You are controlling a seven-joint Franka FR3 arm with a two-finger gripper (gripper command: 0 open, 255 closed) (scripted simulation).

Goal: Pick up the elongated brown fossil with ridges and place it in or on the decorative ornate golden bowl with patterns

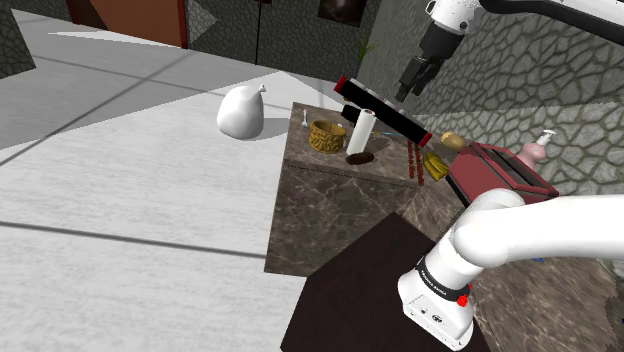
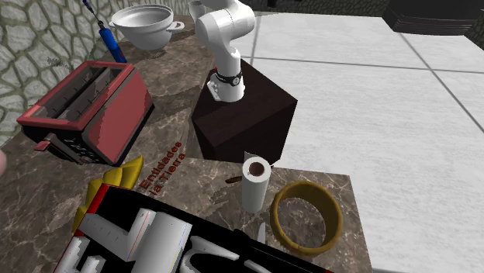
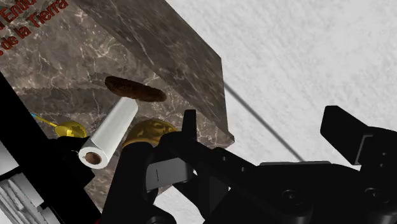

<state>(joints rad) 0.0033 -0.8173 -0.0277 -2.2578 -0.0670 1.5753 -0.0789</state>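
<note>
Fossil [image 1: 360,158] flat on worktop [image 1: 395,162], just beside roll [image 1: 360,130], near bowl [image 1: 326,135]. Jaws apart, well above, holding nothing. Descend straight, turn wrist to span short side, keep clear of roll, close gently w/o pushing.

The arm [image 1: 520,225] is made of smooth, rounded white links, with a dark band [image 1: 440,280] bearing small red marks near its base. Its hand [image 1: 408,90] is all black and angular.
</note>
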